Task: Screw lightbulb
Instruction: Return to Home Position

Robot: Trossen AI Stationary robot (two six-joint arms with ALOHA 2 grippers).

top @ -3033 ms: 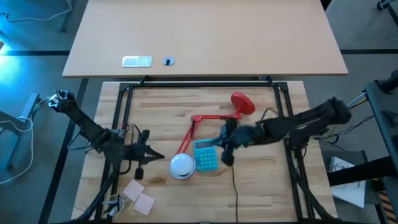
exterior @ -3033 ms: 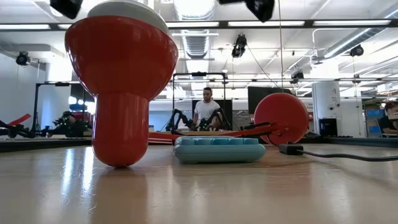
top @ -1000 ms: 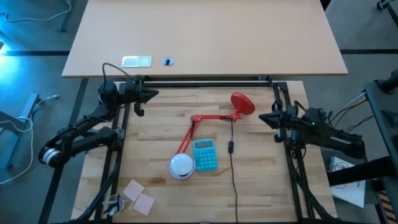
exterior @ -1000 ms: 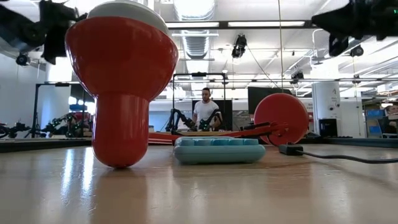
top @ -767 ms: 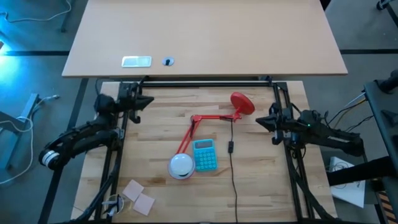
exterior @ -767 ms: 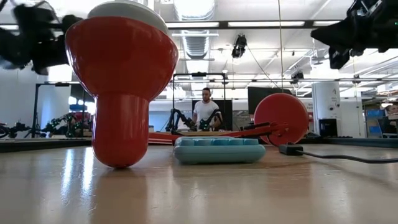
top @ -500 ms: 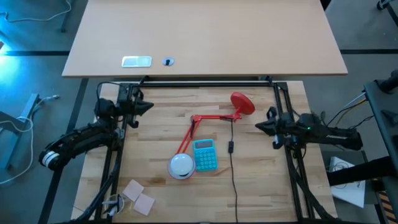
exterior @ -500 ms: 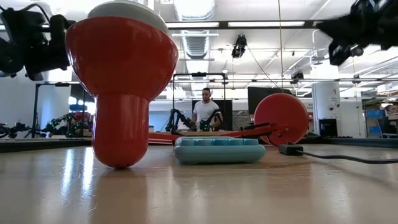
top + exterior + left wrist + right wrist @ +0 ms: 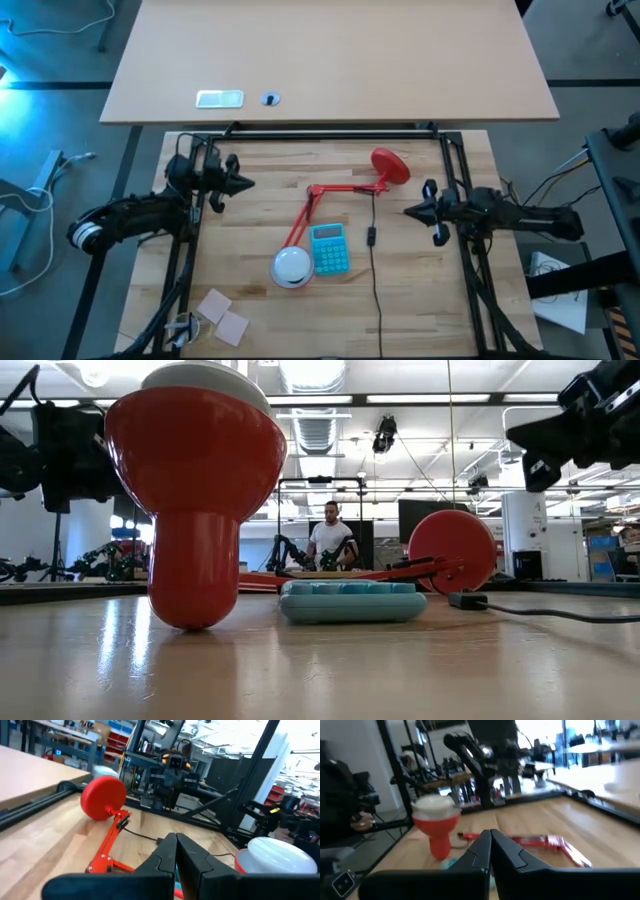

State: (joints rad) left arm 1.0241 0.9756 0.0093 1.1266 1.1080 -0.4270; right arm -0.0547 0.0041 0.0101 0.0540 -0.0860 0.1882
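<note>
Small white domed lightbulb [image 9: 291, 262] seated in the upturned red lamp shade [image 9: 195, 480], near the front middle of the pale wooden bench [image 9: 260, 200], just beside a light-blue calculator [image 9: 330, 249]. Red jointed lamp arm [image 9: 318, 200] running back to a round red base [image 9: 389, 165]; black cord [image 9: 376, 275] trailing forward. Left gripper [image 9: 240, 182] raised over the bench's left edge, fingers [image 9: 176, 854] clenched, holding nothing. Right gripper [image 9: 412, 210] raised near the right side, fingers [image 9: 490, 847] likewise pressed together, empty.

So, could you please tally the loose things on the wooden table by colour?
Red: 1, the desk lamp
Blue: 1, the calculator
Pink: 2, the pads
Black: 1, the cable
Total: 5
</note>
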